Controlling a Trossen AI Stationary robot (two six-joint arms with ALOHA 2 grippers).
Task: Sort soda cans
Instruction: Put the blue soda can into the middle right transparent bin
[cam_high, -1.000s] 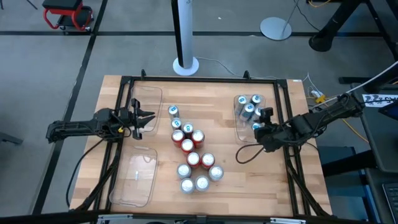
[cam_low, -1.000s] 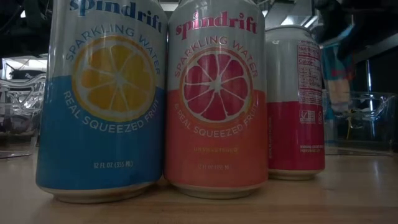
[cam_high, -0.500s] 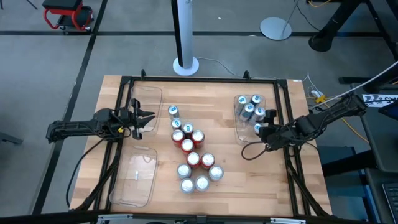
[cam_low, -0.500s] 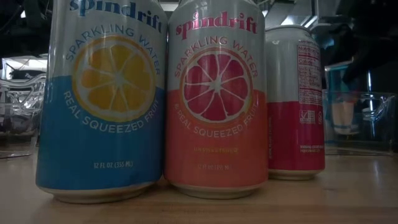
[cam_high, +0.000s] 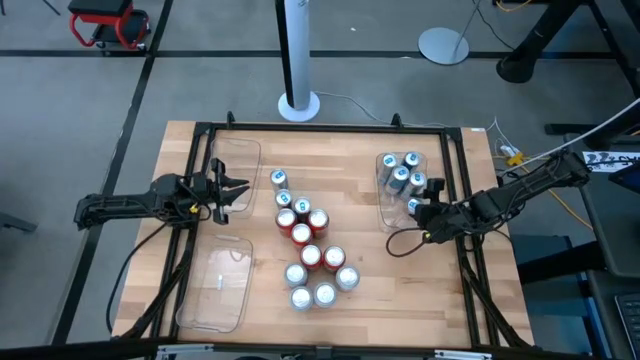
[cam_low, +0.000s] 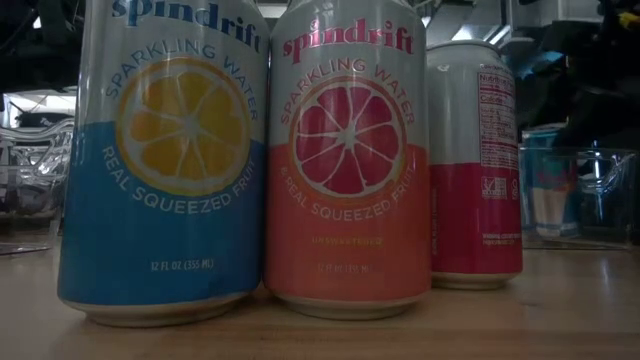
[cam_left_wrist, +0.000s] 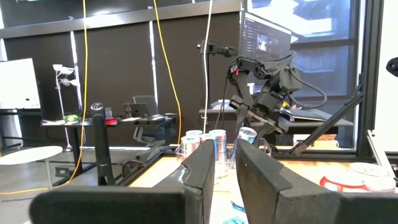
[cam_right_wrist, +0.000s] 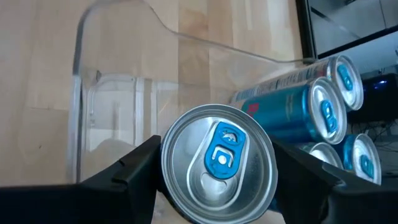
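two grippers are over the table, and only the right one has anything in it. the right gripper (cam_right_wrist: 214, 186) is clenched around a blue-tabbed soda can (cam_right_wrist: 219, 163), one dark finger on each side of its silver top. seen from above, that held can (cam_high: 414, 205) is inside the near end of the clear tray (cam_high: 385, 212) on the right side of the wooden table (cam_high: 350, 160), just beside the other blue cans (cam_high: 400, 170) already standing in that tray. in the right wrist view those neighbours (cam_right_wrist: 323, 112) crowd close against the held can, and the tray's clear wall (cam_right_wrist: 81, 93) curves round the bare part of its floor.

the left gripper (cam_high: 232, 192) hangs at the table's left side, its fingers (cam_left_wrist: 202, 165) nearly closed with only a thin gap between them and nothing in it. it hovers by the near end of an empty clear tray (cam_high: 228, 158); a second clear tray (cam_high: 215, 290) lies nearer the front edge.

in the middle of the table stands the unsorted cluster (cam_high: 308, 245): blue-tabbed cans at its far end, red-topped cans in its centre, silver-topped ones at its front. the low view shows three of them up close, a blue lemon can (cam_low: 165, 160), a pink grapefruit can (cam_low: 345, 160) touching it, and a third can (cam_low: 477, 165) set farther back.
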